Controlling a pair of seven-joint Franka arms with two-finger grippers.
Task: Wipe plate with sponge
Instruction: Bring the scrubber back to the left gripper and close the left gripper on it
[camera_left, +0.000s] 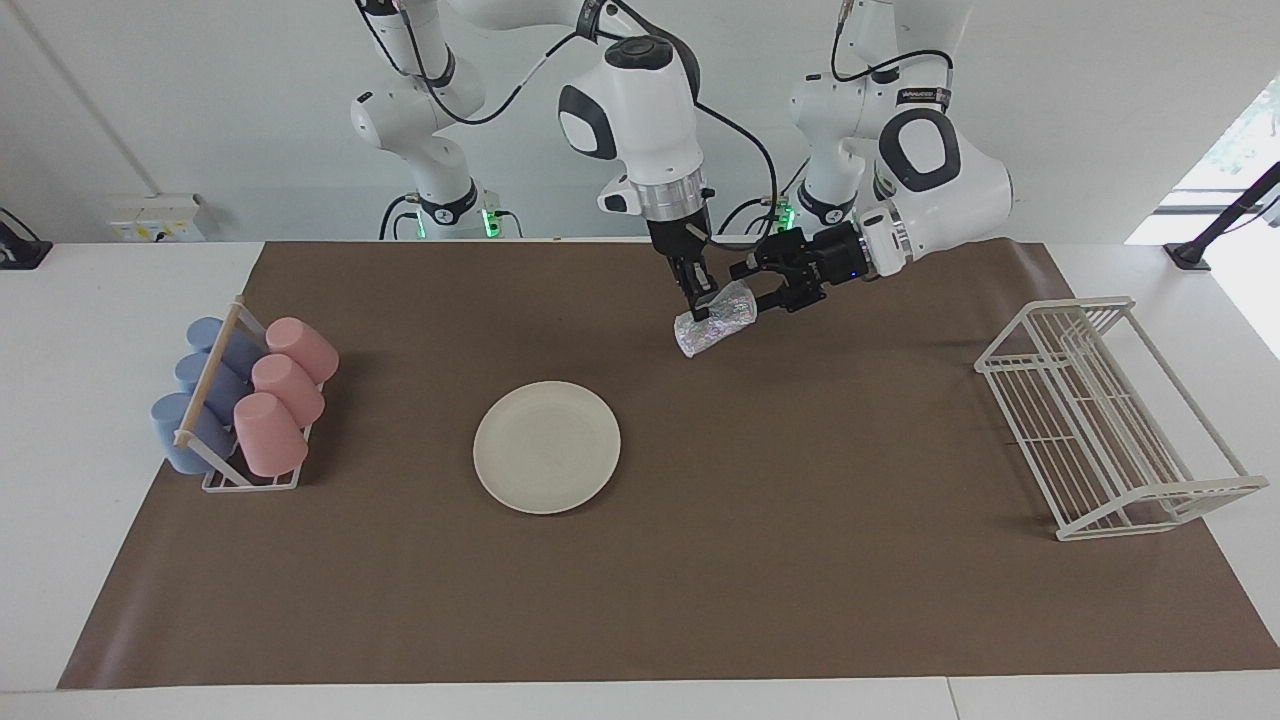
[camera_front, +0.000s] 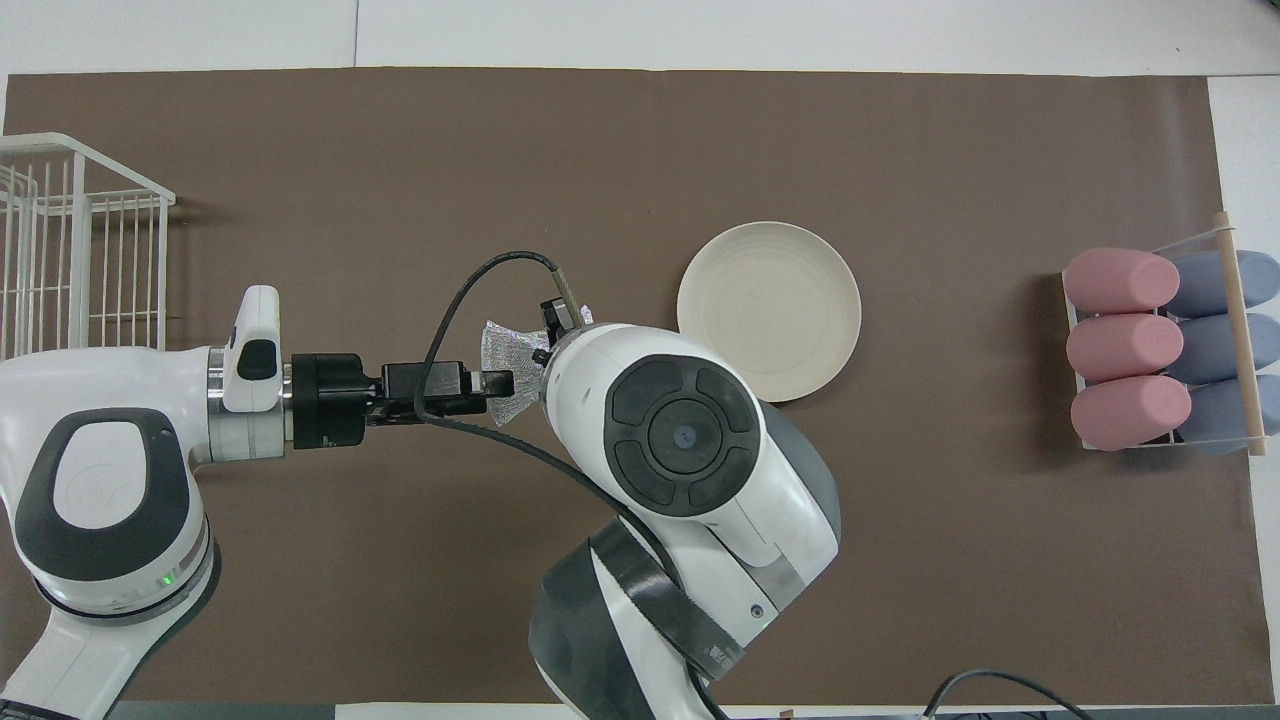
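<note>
Sponge (camera_left: 714, 320) hangs slantwise from right tool (camera_left: 702, 305).

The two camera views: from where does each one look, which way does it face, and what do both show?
Facing view: high across the table, facing the robots; both arms show from their bases, the right hand shut on the sponge, the left hand open at it.
Overhead view: above the robots' end, looking steeply down; the arms enter from the bottom.
Shared: the plate, sponge, cup rack, wire rack, turned half around.
</note>
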